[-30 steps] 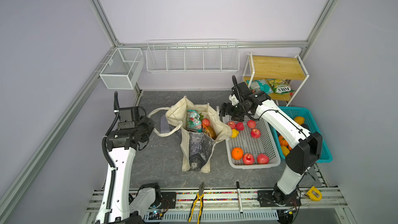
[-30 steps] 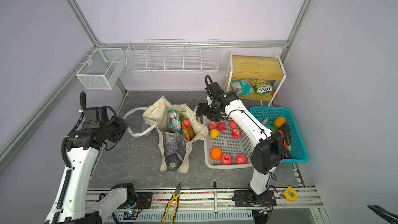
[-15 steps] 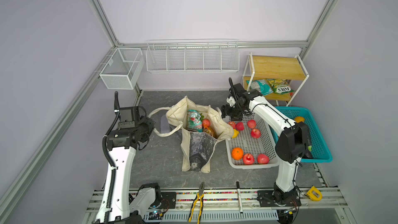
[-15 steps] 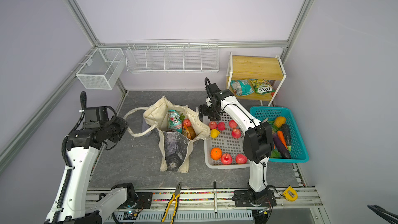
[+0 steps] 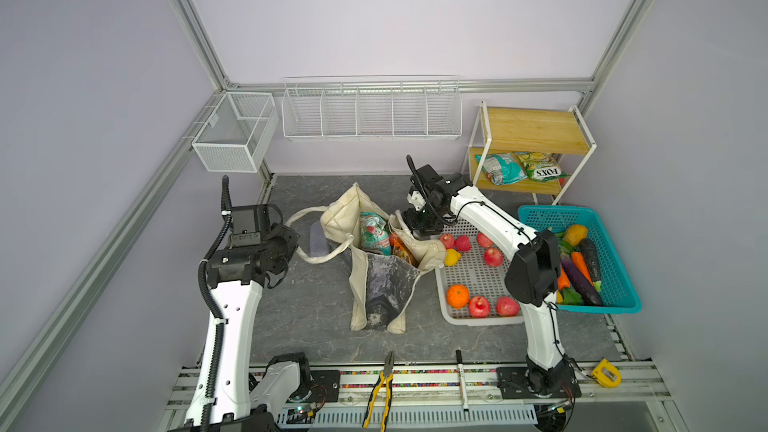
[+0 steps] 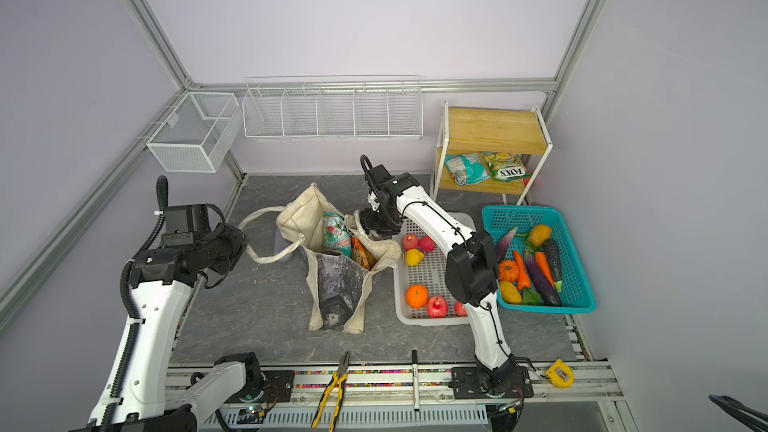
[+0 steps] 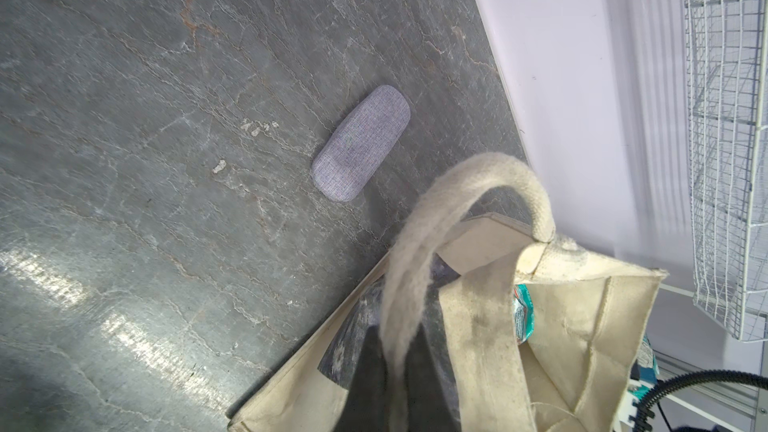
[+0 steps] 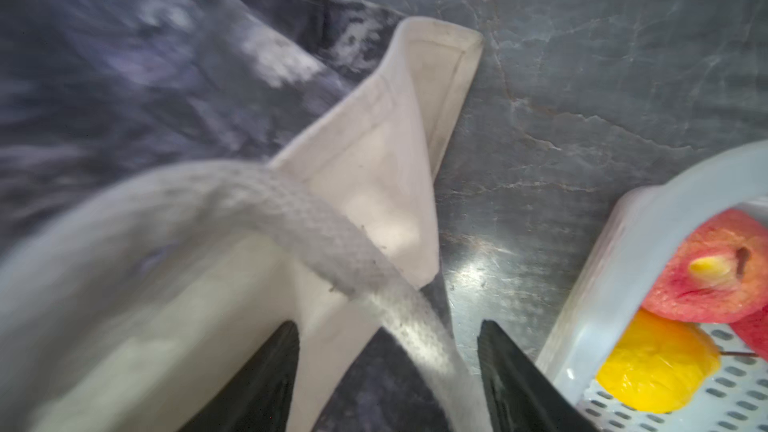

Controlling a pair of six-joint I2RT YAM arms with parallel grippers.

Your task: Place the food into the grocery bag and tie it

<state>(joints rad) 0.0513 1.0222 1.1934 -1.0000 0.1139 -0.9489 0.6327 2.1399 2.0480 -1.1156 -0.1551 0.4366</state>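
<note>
The cream grocery bag stands open mid-table. A green-red snack packet and an orange packet are inside it. My left gripper is shut on the bag's left strap handle. My right gripper is at the bag's right rim. Its fingers stand apart with the other strap running loose between them. More food lies in the white basket: apples, an orange and a lemon.
A teal basket of vegetables sits at the right. Behind it a wooden shelf holds two snack packets. A grey fabric case lies left of the bag. Pliers, a marker and a tape measure lie along the front rail.
My right gripper has moved left and down from over the white basket to the bag's right strap, and its jaws have narrowed around it. The left arm has not moved.
</note>
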